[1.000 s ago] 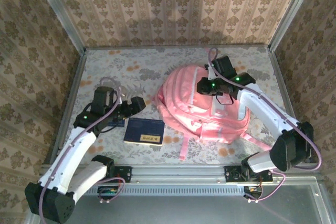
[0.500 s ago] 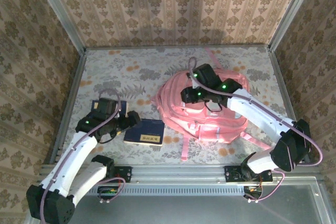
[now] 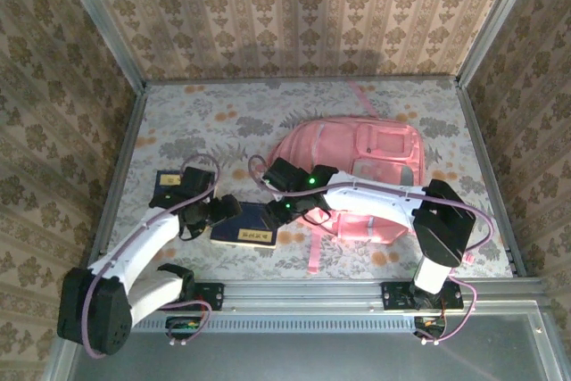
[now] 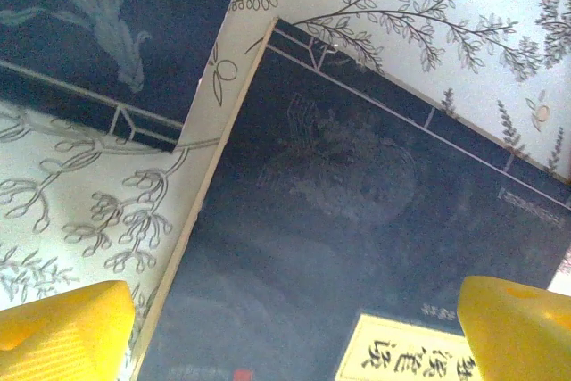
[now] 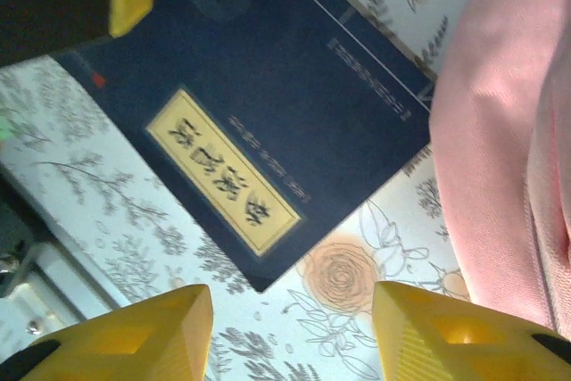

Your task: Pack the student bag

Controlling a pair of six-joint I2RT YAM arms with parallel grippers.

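The student bag (image 3: 379, 162) lies flat on the flowered tablecloth at centre right; its pink edge (image 5: 508, 131) runs down the right of the right wrist view. A dark blue book (image 3: 248, 226) with a yellow title label lies left of the bag. My left gripper (image 3: 228, 211) hovers open over this book's left part, its yellow fingertips (image 4: 62, 327) wide apart above the cover (image 4: 357, 220). My right gripper (image 3: 279, 209) hangs open over the cloth at the book's right corner (image 5: 259, 104), with nothing between its fingertips (image 5: 134, 327).
A second dark blue book (image 3: 166, 186) lies left of the first, partly under the left arm, and shows again as a dark cover (image 4: 89, 24). Patterned walls enclose the table (image 3: 205, 113) on three sides. A metal rail (image 3: 303, 290) runs along the near edge.
My right arm swung off the bag, down and left to the book, and its jaws opened. The bag now lies flatter. My left gripper moved down over the book.
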